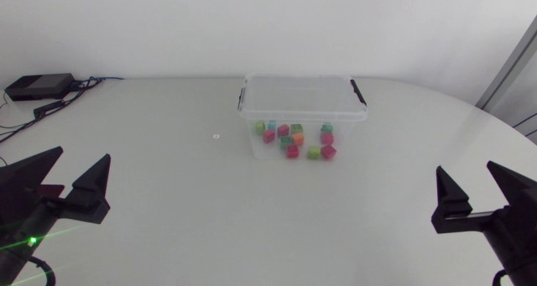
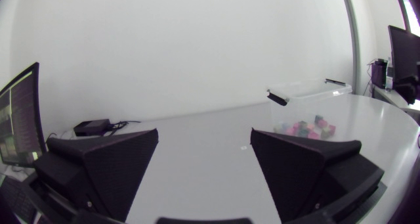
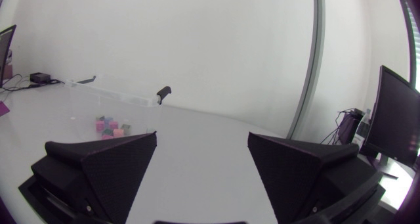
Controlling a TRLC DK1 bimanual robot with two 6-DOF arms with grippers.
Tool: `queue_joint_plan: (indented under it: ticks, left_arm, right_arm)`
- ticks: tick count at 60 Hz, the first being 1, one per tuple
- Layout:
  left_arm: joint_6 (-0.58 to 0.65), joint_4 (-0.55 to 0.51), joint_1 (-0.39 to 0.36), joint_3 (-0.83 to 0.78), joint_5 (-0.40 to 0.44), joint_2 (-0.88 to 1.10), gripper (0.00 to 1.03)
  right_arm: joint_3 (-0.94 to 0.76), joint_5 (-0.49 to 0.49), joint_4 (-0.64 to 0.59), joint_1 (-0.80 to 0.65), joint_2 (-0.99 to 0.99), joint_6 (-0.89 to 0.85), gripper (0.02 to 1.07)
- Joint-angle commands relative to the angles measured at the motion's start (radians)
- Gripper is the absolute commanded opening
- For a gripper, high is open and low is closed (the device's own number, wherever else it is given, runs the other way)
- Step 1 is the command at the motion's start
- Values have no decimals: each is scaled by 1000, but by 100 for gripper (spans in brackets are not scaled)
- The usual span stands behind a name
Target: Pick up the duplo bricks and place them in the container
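Overhead, the clear container point(image 1: 302, 110) stands at the far middle of the table point(image 1: 168, 210), with the duplo bricks point(image 1: 294, 139) all lying inside it. The left gripper point(image 1: 82, 154) sits at the near left and the right gripper point(image 1: 466, 167) at the near right, both spread wide and holding nothing.

In the left wrist view, the released fingers point(image 2: 111, 161) frame bare table, and the container point(image 2: 308, 96) lies ahead to the right.

In the right wrist view, the container point(image 3: 111, 102) and the bricks point(image 3: 108, 127) lie ahead to the left of the parted fingers point(image 3: 105, 161).

Left hand point(image 1: 83, 153), right hand point(image 1: 466, 167) open, seemingly level.
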Motion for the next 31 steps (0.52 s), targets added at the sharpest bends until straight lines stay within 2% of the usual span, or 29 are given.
queue_joint_plan:
  ticks: [1, 15, 31]
  left_arm:
    - [-56, 3, 22, -52, 12, -46, 98]
    - [-135, 2, 71, -159, 30, -172, 98]
    - [-135, 2, 72, -160, 30, -173, 98]
  right_arm:
    - [-39, -7, 35, 9, -3, 64, 102]
    - [-99, -29, 110, 16, -1, 161, 102]
    - [-100, -29, 110, 16, -1, 162, 102]
